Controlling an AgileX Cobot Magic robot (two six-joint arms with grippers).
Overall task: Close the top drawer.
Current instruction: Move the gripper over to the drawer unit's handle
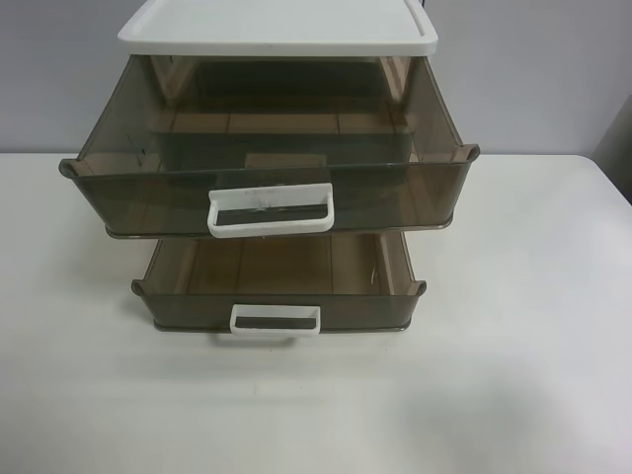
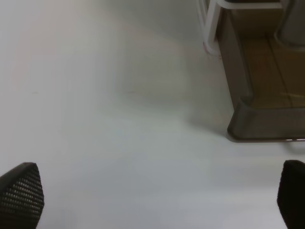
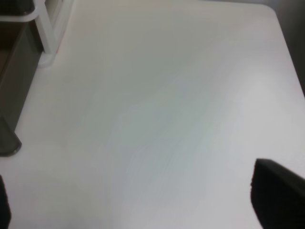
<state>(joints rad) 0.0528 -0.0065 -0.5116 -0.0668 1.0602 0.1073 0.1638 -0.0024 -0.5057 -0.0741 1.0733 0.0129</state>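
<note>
The top drawer (image 1: pixel 267 178) of smoky brown see-through plastic is pulled far out from under the white lid (image 1: pixel 276 28). Its white loop handle (image 1: pixel 270 209) faces the camera. Neither arm shows in the exterior high view. In the left wrist view my left gripper (image 2: pixel 157 200) is open and empty above the table, with one dark fingertip (image 2: pixel 21 195) at each lower corner. A drawer corner (image 2: pixel 257 119) lies ahead of it, apart. In the right wrist view my right gripper (image 3: pixel 138 205) is open and empty, and a drawer side (image 3: pixel 12 86) lies off to one edge.
A lower like drawer (image 1: pixel 281 281) with its own white handle (image 1: pixel 276 322) is also pulled out, less far. The unit stands on a white table (image 1: pixel 513 346). The unit's white frame shows in both wrist views (image 2: pixel 209 28) (image 3: pixel 47 28).
</note>
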